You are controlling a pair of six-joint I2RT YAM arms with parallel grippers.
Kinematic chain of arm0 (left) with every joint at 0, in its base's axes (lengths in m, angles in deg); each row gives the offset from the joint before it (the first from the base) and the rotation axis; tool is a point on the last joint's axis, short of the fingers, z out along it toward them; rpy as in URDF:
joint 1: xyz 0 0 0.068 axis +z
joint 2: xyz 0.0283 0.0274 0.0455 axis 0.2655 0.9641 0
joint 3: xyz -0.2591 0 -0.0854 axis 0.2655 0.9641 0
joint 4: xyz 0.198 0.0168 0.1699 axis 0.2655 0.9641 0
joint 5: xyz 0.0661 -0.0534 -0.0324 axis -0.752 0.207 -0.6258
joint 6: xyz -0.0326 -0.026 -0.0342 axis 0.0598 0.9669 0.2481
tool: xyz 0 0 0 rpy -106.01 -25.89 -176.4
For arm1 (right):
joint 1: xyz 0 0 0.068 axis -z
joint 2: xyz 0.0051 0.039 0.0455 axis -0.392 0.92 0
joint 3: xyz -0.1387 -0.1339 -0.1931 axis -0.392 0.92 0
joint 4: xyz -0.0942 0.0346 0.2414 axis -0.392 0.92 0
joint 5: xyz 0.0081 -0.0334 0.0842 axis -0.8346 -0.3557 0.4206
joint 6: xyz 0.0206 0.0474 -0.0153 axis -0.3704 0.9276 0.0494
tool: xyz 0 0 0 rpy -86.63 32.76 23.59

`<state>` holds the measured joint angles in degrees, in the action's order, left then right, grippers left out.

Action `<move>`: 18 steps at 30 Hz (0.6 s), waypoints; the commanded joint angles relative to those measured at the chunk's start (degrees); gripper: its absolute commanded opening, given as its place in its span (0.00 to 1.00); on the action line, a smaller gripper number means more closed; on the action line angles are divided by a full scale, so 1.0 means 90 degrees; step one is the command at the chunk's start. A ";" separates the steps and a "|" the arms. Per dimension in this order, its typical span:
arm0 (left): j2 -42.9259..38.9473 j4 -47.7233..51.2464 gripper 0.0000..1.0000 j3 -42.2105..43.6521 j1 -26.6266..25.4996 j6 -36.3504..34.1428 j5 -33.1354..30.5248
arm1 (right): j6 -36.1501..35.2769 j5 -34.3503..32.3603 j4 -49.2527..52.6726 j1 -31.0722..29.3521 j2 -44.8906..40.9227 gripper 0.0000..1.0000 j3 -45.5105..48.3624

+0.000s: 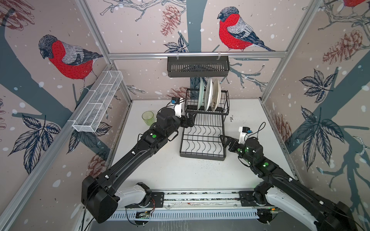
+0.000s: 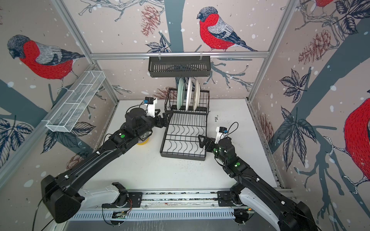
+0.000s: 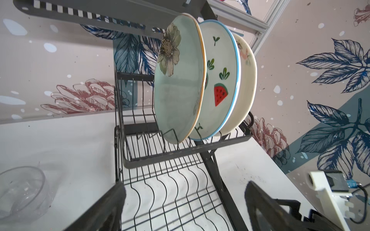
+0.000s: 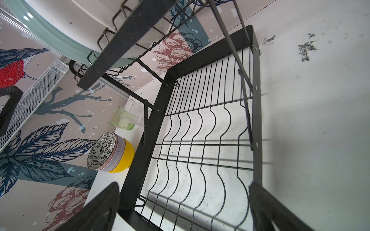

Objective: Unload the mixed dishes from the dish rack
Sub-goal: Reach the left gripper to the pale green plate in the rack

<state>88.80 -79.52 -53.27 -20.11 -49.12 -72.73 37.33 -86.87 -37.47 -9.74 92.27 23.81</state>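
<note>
While both arms reach toward the rack, nothing sits between either pair of jaws.

Left gripper [image 1: 189,120]: jaws spread wide and empty, at the left edge of the dish rack [image 1: 203,138], just below the raised tier; in the left wrist view its two dark fingers [image 3: 112,208] frame the lower grid.
Right gripper [image 1: 225,140]: jaws fully apart, holding nothing, at the right rim of the lower tray, about 3 o'clock from the tray's middle.
Lower grid tray [image 4: 200,150]: bare wavy wires with the white table [image 1: 170,172] showing through.
Pale green plate [image 3: 178,84]: upright on edge in the raised slotted tier, flower print near its rim, leftmost of three in both top views.
Watermelon-patterned plate [image 3: 220,80]: white with a blue rim, upright, just behind the green one in the left wrist view.
Cream plate [image 3: 247,90]: upright, the last of the row, close against the patterned plate.
Green glass [image 1: 148,118]: standing on the table at roughly 9 o'clock from the rack, beside the left arm.
Clear glass [image 4: 136,112]: on the table just beside the green glass, in the right wrist view.
Bowl stack [image 4: 111,153]: leaf-patterned bowl nested in a lilac bowl inside a yellow one, on the table left of the rack, partly under the left arm in a top view [image 2: 143,141].
Black wall basket [image 1: 198,66]: hung on the back rail at 12 o'clock above the plates.
White mesh basket [image 1: 98,104]: fixed along the left wall.
</note>
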 commanded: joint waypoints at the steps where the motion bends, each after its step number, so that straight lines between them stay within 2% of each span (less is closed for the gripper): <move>1: 0.0114 -0.1132 0.77 0.0029 -0.0020 -0.0353 -0.0058 | -0.0005 -0.0031 -0.0057 0.0004 -0.0067 1.00 -0.0039; 4: 0.0310 -0.1607 0.70 0.0015 -0.0020 -0.0445 0.0108 | -0.0021 -0.0124 -0.0018 0.0000 -0.0152 1.00 -0.0024; 8: 0.0804 -0.1534 0.62 -0.0450 -0.0020 -0.0526 0.0354 | -0.0045 -0.0262 0.0003 0.0002 -0.0266 1.00 0.0025; 18: 0.1636 -0.1571 0.61 -0.1112 -0.0020 -0.0622 0.0460 | -0.0075 -0.0374 0.0005 0.0004 -0.0313 1.00 0.0020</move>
<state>102.49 -91.17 -61.93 -20.20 -53.49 -69.56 37.09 -89.27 -37.06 -9.74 89.61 23.94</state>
